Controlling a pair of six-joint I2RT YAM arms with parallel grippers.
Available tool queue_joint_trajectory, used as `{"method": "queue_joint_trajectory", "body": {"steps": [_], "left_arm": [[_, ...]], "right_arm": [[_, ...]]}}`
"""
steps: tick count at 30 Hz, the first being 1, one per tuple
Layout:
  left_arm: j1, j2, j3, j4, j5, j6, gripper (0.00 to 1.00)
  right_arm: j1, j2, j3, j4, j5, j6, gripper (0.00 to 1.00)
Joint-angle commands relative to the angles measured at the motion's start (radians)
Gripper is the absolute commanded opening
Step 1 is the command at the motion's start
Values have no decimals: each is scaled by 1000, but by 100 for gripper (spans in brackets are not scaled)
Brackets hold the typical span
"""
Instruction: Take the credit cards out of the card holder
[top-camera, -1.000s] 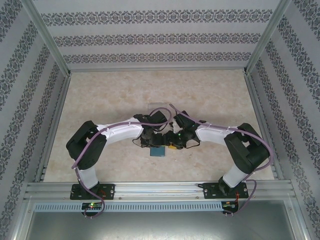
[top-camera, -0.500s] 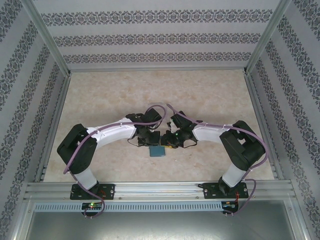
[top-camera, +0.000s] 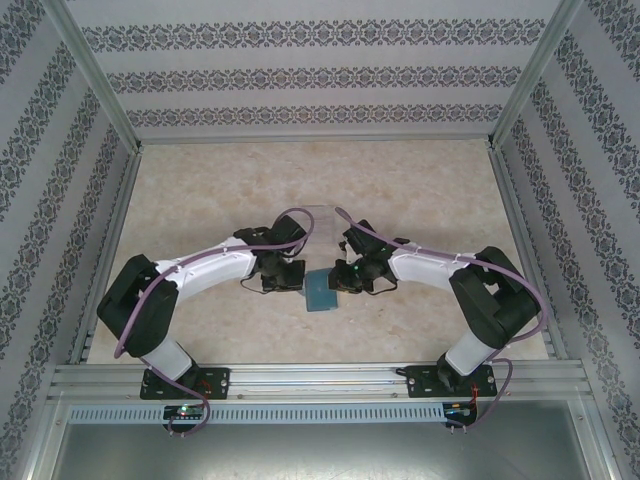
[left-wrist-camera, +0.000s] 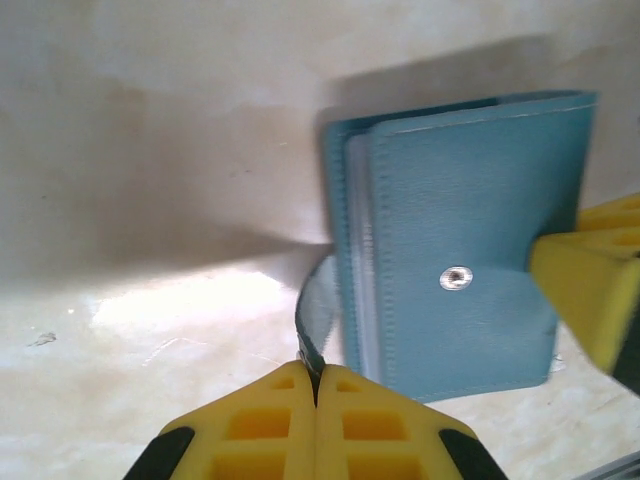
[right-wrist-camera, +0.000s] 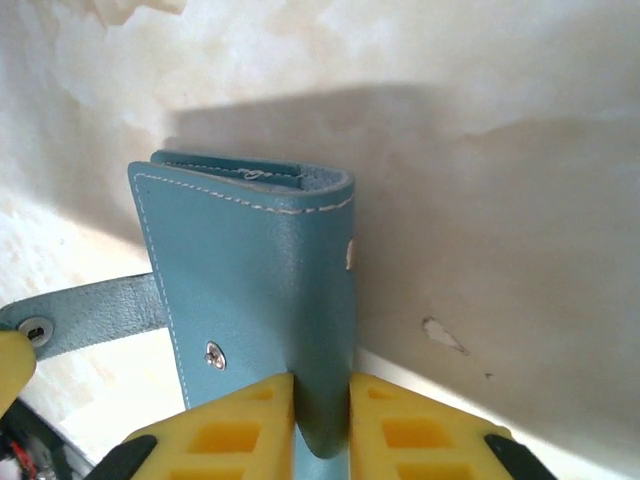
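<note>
Nearest us, the left arm (top-camera: 150, 310) and the right arm (top-camera: 490, 300) rise from the front edge of the surface (top-camera: 200, 190) and bend inward until their wrists almost meet at the middle. Between them is the card holder (top-camera: 320, 291), teal-blue, its covers folded together, gripped from both sides.

In the left wrist view, the left tool (left-wrist-camera: 317, 378) has its yellow fingers pressed fully together on the thin closing tab (left-wrist-camera: 315, 300). The tab curves out from the holder's edge, unfastened. A metal snap stud (left-wrist-camera: 456, 278) shows on the cover.

In the right wrist view, the right tool (right-wrist-camera: 320, 390) is clamped narrowly on the holder's rounded fold, one finger against each cover.

Pale layered edges (left-wrist-camera: 358, 250) show between the covers, but we cannot tell whether they are the credit cards. Nor can we tell whether the holder touches the surface; its shadow falls on the marbled top behind it.

Just beyond the wrists lies a clear square tray (top-camera: 325, 213), and past it stands the patterned back wall (top-camera: 320, 75).
</note>
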Motion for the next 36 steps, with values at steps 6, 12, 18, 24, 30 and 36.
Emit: {"method": "queue_joint_trajectory", "body": {"steps": [6, 12, 18, 24, 30, 36], "left_arm": [[78, -27, -137, 163, 140, -23, 7], [106, -33, -205, 224, 179, -26, 7], [113, -32, -259, 284, 199, -39, 7], [114, -37, -311, 363, 217, -71, 6], [114, -38, -351, 409, 226, -87, 6], [113, -40, -379, 434, 234, -97, 6]], "right_arm": [[63, 6, 128, -213, 186, -74, 40], [119, 41, 222, -293, 302, -43, 63], [175, 100, 319, -352, 402, 25, 82], [220, 190, 420, -399, 476, 63, 97], [241, 268, 508, -451, 527, 75, 98], [245, 315, 548, -493, 582, 77, 98]]}}
